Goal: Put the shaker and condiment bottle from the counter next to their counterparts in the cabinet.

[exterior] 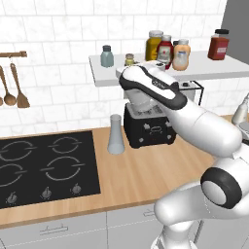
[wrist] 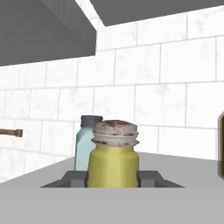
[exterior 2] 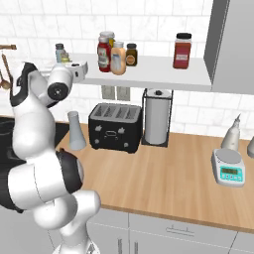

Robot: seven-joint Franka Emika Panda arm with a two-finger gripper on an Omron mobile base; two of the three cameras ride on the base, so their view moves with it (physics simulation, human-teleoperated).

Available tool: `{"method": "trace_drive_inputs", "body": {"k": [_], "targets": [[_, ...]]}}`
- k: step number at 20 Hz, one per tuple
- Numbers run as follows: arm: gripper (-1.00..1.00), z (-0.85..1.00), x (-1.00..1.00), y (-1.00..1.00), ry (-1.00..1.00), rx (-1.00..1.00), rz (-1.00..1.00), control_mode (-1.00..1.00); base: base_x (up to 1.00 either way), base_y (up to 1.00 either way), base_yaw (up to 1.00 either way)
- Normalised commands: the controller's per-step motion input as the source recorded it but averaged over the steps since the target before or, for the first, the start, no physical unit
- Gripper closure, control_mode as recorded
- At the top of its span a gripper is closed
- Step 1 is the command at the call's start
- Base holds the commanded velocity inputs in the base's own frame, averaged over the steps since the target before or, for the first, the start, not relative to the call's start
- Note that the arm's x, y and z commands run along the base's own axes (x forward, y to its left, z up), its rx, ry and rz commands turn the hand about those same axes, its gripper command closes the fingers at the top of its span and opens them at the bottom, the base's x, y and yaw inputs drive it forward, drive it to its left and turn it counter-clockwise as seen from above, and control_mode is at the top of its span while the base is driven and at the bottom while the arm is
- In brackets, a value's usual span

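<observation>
The white arm's two-finger end effector (wrist: 113, 178) is closed narrowly on the tiny olive-yellow cylindrical shaker with a grey metal cap (wrist: 113, 157), its dark fingertips (wrist: 74, 178) pressing either side of the shaker's body. In the hand view the shaker sits dead centre, held over the long white open wall shelf (exterior: 214, 72). Just behind it, at about eleven o'clock, stands the wider pale blue-grey shaker with a grey cap (wrist: 84, 144), its counterpart.

From the left base view, the small shaker (exterior: 129, 59) is at shelf height, just at three o'clock of the blue-grey shaker (exterior: 107, 56). Farther along at three o'clock is a cluster of yellow, red and dark condiment bottles (exterior: 160, 47), and the squat orange-peach bottle with a pale cap (exterior: 181, 55) stands among them.

Below, the light wooden table (exterior: 146, 175) carries a black toaster (exterior: 148, 127).

This looks like the placing step for the shaker. Whether its base touches the shelf cannot be told. The next move likely calls for lowering it gently, then releasing without tipping it or knocking its neighbour.
</observation>
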Motion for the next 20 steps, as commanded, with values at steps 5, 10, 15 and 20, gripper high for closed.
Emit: {"method": "trace_drive_inputs", "body": {"k": [5,10,15,20], "targets": [[-1.00,-0.30,0.09,0.03,0.05,0.00,0.00,-1.00,0.00,0.00,0.00],[-1.00,-0.36,0.14,-0.01,0.05,0.05,0.00,-1.00,0.00,0.00,0.00],[-1.00,-0.25,0.18,-0.02,0.07,0.08,0.00,-1.00,0.00,0.00,0.00],[-1.00,-0.23,0.14,-0.06,0.07,0.09,0.00,-1.00,0.00,0.00,0.00]]}}
